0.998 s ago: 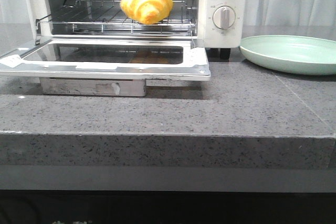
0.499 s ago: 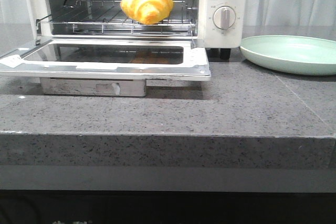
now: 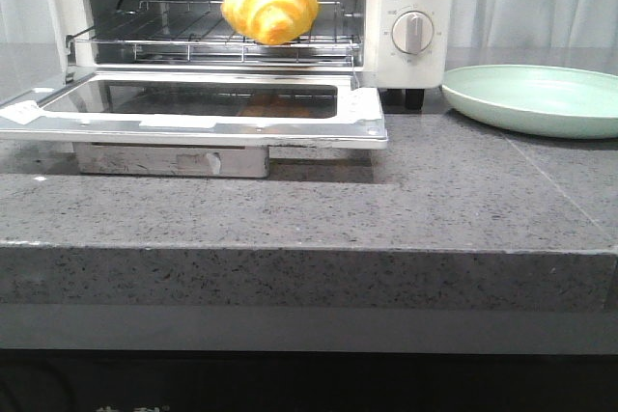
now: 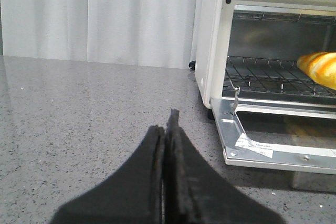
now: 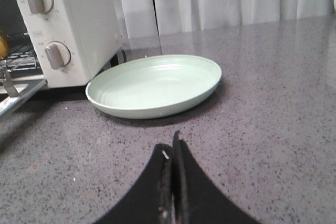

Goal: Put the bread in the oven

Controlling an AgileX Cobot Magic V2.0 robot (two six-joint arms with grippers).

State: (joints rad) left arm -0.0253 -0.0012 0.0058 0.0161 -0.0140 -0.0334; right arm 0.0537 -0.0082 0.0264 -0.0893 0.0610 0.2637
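Observation:
The golden bread (image 3: 270, 5) with orange-brown stripes rests on the wire rack (image 3: 193, 31) inside the white oven (image 3: 410, 7), whose glass door (image 3: 193, 108) hangs down flat and open. In the left wrist view the bread (image 4: 320, 68) shows at the edge, on the rack of the oven (image 4: 212, 51). My left gripper (image 4: 167, 124) is shut and empty, low over the counter, well clear of the oven. My right gripper (image 5: 173, 142) is shut and empty too, near the green plate (image 5: 155, 85). Neither gripper appears in the front view.
An empty pale green plate (image 3: 536, 98) lies on the grey stone counter (image 3: 435, 200) right of the oven. The open door juts toward the counter's front edge, over a metal block (image 3: 172, 159). White curtains (image 4: 105, 17) hang behind.

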